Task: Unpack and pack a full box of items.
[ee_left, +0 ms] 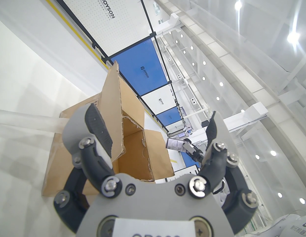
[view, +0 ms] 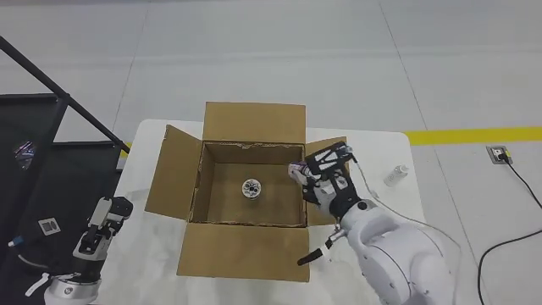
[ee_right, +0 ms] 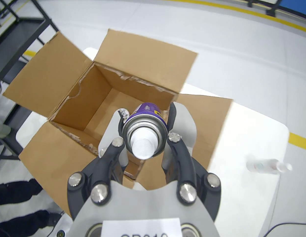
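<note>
Closest to the lens, the right gripper [ee_right: 146, 112] has its fingers [ee_right: 171, 117] clamped on either side of a purple spray can [ee_right: 144, 124]. The can's white ribbed cap points back toward the wrist, and its far end points into the open cardboard box [view: 254, 123]. From above, that gripper [view: 318, 174] and its can hang at the box's 3 o'clock wall, over the inner edge of the flap on that side. I cannot tell whether the can touches the cardboard. All four flaps of the box are folded outward, and the inner edges at the rim look torn. A small round item [view: 251, 188], pale with a dark centre, lies alone near the middle of the box floor. Farther out at 3 o'clock, well clear of the flap, a small clear bottle [view: 395, 174] stands upright on the white table [view: 373, 148]. It also appears in the right wrist view [ee_right: 267, 166]. Over at about 8 o'clock from the box, by the table's edge, sits the left gripper [view: 112, 213]. Its own camera shows it [ee_left: 152, 122] with the dark-padded fingers [ee_left: 97, 127] spread wide and nothing between them. It is tipped upward, past the side of the box.
</note>
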Robot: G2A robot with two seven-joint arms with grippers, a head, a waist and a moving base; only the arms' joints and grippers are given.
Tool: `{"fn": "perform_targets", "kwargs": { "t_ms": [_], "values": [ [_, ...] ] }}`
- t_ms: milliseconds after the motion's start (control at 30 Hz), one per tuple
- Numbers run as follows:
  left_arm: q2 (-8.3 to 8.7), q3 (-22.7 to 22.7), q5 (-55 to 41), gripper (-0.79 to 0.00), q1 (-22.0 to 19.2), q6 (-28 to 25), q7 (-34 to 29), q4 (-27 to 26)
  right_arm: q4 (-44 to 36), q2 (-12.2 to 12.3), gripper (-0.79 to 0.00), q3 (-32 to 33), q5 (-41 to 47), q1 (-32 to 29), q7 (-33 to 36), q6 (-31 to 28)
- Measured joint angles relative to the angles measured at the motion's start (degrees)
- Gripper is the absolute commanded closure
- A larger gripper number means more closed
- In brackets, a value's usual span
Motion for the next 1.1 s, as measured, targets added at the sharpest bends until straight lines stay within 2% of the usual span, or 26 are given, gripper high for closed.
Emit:
{"fn": "perform_targets", "kwargs": {
  "t_ms": [200, 333, 367, 500, 633, 667, 700, 733, 867, 1000, 1100],
  "values": [
    [0.00, 0.00, 0.00, -0.785, 0.00, 0.00, 0.00, 0.00, 23.67, -3.17, 0.000, -11.12, 2.07, 14.26, 0.59, 3.74],
    [0.00, 0.00, 0.00, -0.785, 0.00, 0.00, 0.00, 0.00, 37.59, -5.07, 0.000, -14.48, 0.99, 20.93, -1.78, 6.96],
    [0.00, 0.00, 0.00, -0.785, 0.00, 0.00, 0.00, 0.00, 40.12, -5.45, -0.018, -14.79, 1.17, 21.93, -2.42, 7.18],
    [0.00, 0.00, 0.00, -0.785, 0.00, 0.00, 0.00, 0.00, 49.30, -6.69, -0.237, -15.76, 4.64, 25.26, -4.40, 7.67],
    [0.00, 0.00, 0.00, -0.785, 0.00, 0.00, 0.00, 0.00, 53.13, -7.51, -0.388, -16.22, 6.12, 26.49, -5.69, 7.11],
    [0.00, 0.00, 0.00, -0.785, 0.00, 0.00, 0.00, 0.00, 53.55, -7.66, -0.536, -16.33, 6.26, 26.61, -5.90, 7.07],
    [0.00, 0.00, 0.00, -0.785, 0.00, 0.00, 0.00, 0.00, 53.94, -7.82, -0.650, -16.43, 6.36, 26.73, -6.09, 7.02],
    [0.00, 0.00, 0.00, -0.785, 0.00, 0.00, 0.00, 0.00, 54.11, -7.93, -0.690, -16.49, 6.41, 26.77, -6.16, 7.00],
    [0.00, 0.00, 0.00, -0.785, 0.00, 0.00, 0.00, 0.00, 53.21, -8.20, -0.763, -16.57, 6.13, 26.55, -6.02, 6.70],
    [0.00, 0.00, 0.00, -0.785, 0.00, 0.00, 0.00, 0.00, 49.12, -7.95, -0.785, -15.60, 5.23, 25.19, -5.20, 6.28],
    [0.00, 0.00, 0.00, -0.785, 0.00, 0.00, 0.00, 0.00, 42.36, -7.29, -0.785, -13.41, 5.32, 22.85, -4.47, 5.57]
  ]
}}
